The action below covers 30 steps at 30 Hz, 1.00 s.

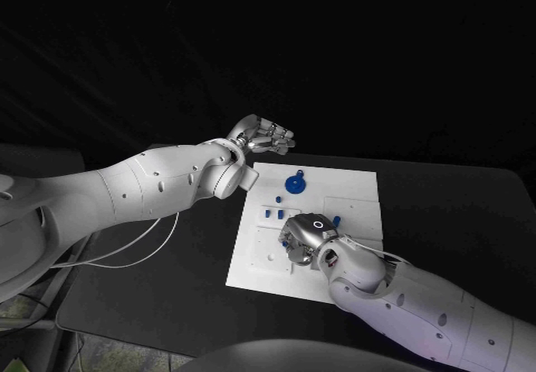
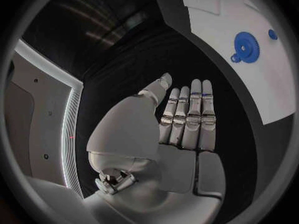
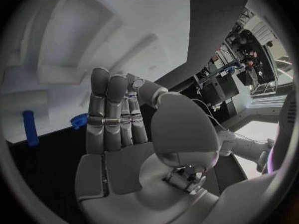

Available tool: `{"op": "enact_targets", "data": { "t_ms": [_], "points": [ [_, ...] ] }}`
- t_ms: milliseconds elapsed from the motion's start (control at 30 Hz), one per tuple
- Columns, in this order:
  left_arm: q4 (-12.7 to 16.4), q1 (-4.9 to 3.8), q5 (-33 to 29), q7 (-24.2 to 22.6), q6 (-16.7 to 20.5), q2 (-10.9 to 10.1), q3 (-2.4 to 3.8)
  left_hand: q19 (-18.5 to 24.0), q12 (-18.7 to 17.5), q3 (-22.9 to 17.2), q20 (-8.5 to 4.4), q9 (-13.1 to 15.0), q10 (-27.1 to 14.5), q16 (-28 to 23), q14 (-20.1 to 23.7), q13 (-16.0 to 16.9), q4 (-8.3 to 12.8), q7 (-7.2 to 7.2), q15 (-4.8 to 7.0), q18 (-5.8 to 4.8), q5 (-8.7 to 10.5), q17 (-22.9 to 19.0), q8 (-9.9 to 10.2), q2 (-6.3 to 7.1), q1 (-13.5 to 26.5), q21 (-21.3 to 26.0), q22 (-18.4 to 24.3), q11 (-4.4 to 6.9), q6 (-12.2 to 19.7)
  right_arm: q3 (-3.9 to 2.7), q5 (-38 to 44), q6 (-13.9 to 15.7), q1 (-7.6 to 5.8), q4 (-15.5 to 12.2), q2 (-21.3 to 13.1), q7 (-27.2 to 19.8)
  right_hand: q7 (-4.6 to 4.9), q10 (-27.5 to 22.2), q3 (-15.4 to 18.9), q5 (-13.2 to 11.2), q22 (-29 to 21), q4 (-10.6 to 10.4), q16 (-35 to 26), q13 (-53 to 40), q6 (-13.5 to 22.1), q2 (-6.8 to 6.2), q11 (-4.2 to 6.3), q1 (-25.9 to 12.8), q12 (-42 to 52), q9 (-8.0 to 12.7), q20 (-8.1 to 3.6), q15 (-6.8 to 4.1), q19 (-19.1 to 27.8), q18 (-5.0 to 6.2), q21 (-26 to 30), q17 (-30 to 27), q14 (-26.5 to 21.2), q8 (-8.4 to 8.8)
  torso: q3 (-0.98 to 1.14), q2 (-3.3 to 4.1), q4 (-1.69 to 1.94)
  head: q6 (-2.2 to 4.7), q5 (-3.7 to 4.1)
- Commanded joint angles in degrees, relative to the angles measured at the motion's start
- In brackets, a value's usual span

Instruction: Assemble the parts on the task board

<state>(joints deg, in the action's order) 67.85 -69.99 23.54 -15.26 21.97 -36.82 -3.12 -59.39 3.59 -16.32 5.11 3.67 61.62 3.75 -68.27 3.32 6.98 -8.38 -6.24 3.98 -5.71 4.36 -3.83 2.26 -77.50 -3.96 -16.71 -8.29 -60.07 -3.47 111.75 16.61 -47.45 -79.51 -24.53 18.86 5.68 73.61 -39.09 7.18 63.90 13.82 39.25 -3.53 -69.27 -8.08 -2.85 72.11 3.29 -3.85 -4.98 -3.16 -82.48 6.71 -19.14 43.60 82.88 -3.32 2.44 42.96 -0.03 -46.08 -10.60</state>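
Observation:
The white task board (image 1: 352, 194) lies mid-table. A blue gear (image 1: 295, 184) sits near its far left corner, also seen in the left wrist view as the gear (image 2: 246, 47) with a small blue part (image 2: 272, 34) beside it. Small blue pegs (image 1: 273, 211) stand on the board's left side. My left hand (image 1: 262, 137) hovers just beyond the board's far left corner, its fingers (image 2: 187, 117) straight and holding nothing. My right hand (image 1: 307, 236) is over the board's middle, palm empty, fingers (image 3: 109, 114) curled nearly shut. A blue peg (image 3: 29, 128) and a blue piece (image 3: 79, 120) lie beside them.
Black table (image 1: 447, 209) surrounds the board. A white cable (image 1: 134, 248) loops under my left arm at the table's left. A raised white block (image 1: 352, 211) sits on the board's right half.

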Motion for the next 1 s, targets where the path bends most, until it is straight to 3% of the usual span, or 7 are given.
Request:
{"op": "enact_targets", "data": {
  "t_ms": [33,300,500,667,767,900,1000],
  "points": [
    [0.1,-0.09,-0.2,0.0,-0.8,0.1,0.04,-0.5,-0.2,0.4,0.10,-0.1,-0.5,-0.2,0.5,0.0,-0.1,0.04,-0.09,-0.08,0.19,0.1,-0.2,-0.40,-0.3,-0.1,0.0,0.12,0.5,0.18,-1.6,-0.4,0.26,0.2,-0.2,-0.1,0.60,-1.9,-0.4,0.8,0.4,0.1,-0.2,0.1,2.4,-1.03,-0.65,-0.1,0.1,0.1,0.78,0.48,0.1,1.61,0.4,-0.1,-0.1,-0.19,0.08,-0.03,-0.01,0.02,-0.03],
    [0.2,-0.10,-0.2,0.3,-0.8,-0.1,0.04,-0.5,-0.2,0.4,0.12,-0.1,-0.6,-0.2,0.5,0.0,-0.1,-0.01,-0.11,-0.06,0.19,0.1,-0.2,-0.39,-0.3,-0.1,0.3,0.09,0.7,0.20,-1.6,1.8,0.26,-0.1,-0.8,-0.4,1.03,-9.4,2.2,2.2,2.0,2.1,-1.1,0.1,7.8,-4.72,-2.40,2.9,0.2,0.2,2.02,1.52,1.1,2.98,0.5,-1.3,-1.0,-0.26,0.14,-0.03,-0.06,0.09,0.06],
    [0.2,-0.10,-0.2,0.5,-0.9,-0.4,0.04,-0.5,-0.2,0.4,0.14,-0.1,-0.6,-0.2,0.6,0.0,-0.2,-0.03,-0.13,-0.06,0.21,0.1,-0.2,-0.41,-0.3,-0.1,0.4,0.07,0.7,0.19,-1.6,3.3,0.26,-1.6,-2.0,-0.5,0.84,-12.2,9.5,5.3,1.1,1.8,-1.7,0.2,9.3,-4.63,-2.86,4.5,0.2,0.2,2.54,1.78,0.6,3.11,2.4,-3.4,-0.7,-0.25,0.18,-0.03,-0.09,0.11,0.05],
    [0.3,-0.10,-0.2,0.6,-1.0,-0.8,0.04,-0.5,-0.2,0.4,0.14,-0.1,-0.6,-0.2,0.6,0.0,-0.2,-0.03,-0.13,-0.06,0.21,0.1,-0.2,-0.41,-0.3,-0.1,0.4,0.07,0.7,-0.01,-1.9,5.1,0.26,-4.4,-3.9,-0.5,0.87,-12.0,11.0,5.3,0.3,1.4,-1.2,0.2,8.9,-4.53,-2.80,4.4,0.2,0.2,2.58,1.81,-0.4,3.02,4.1,-4.3,-0.7,-0.28,0.15,-0.05,-0.08,0.35,0.22],
    [0.3,-0.10,-0.2,0.6,-1.0,-1.0,0.04,-0.5,-0.2,0.4,0.14,-0.1,-0.6,-0.2,0.6,0.0,-0.2,-0.03,-0.13,-0.06,0.21,0.1,-0.2,-0.41,-0.3,-0.1,0.4,0.07,0.7,-0.78,-2.4,5.9,0.25,-6.3,-5.4,-0.5,0.89,-11.3,10.3,5.2,0.3,1.1,-0.9,0.2,8.5,-4.56,-2.68,4.0,0.1,0.2,2.48,1.73,-0.8,2.96,4.5,-4.4,-0.7,-0.24,0.18,-0.04,-0.09,0.48,0.33],
    [0.4,-0.10,-0.2,0.3,-1.1,-1.3,0.03,-0.6,-0.1,0.5,0.12,0.0,-0.5,-0.2,0.5,0.0,-0.3,0.00,-0.09,-0.04,0.17,0.1,-0.3,-0.42,-0.4,-0.2,0.6,0.11,0.7,-2.62,-3.6,6.2,0.24,-8.6,-7.5,-0.5,0.91,-9.1,8.3,4.8,0.5,0.4,-0.3,0.2,7.8,-4.70,-2.31,2.6,0.1,0.2,2.29,1.53,-1.3,2.79,4.9,-4.3,-0.5,-0.24,0.14,-0.05,-0.16,0.89,0.65],
    [0.5,-0.10,-0.2,-0.1,-1.2,-1.6,0.03,-0.6,-0.1,0.5,0.10,0.0,-0.4,-0.2,0.4,0.0,-0.2,0.05,-0.06,-0.05,0.19,0.2,-0.3,-0.42,-0.4,-0.2,0.6,0.15,0.5,-4.71,-4.6,5.9,0.23,-10.4,-9.6,-0.3,0.92,-8.0,7.0,4.7,0.4,-0.5,0.2,0.2,7.3,-4.89,-2.06,1.5,0.1,0.2,2.17,1.46,-1.8,2.54,5.2,-4.0,-0.3,-0.27,0.11,-0.04,-0.19,1.05,0.77]
  ]
}}
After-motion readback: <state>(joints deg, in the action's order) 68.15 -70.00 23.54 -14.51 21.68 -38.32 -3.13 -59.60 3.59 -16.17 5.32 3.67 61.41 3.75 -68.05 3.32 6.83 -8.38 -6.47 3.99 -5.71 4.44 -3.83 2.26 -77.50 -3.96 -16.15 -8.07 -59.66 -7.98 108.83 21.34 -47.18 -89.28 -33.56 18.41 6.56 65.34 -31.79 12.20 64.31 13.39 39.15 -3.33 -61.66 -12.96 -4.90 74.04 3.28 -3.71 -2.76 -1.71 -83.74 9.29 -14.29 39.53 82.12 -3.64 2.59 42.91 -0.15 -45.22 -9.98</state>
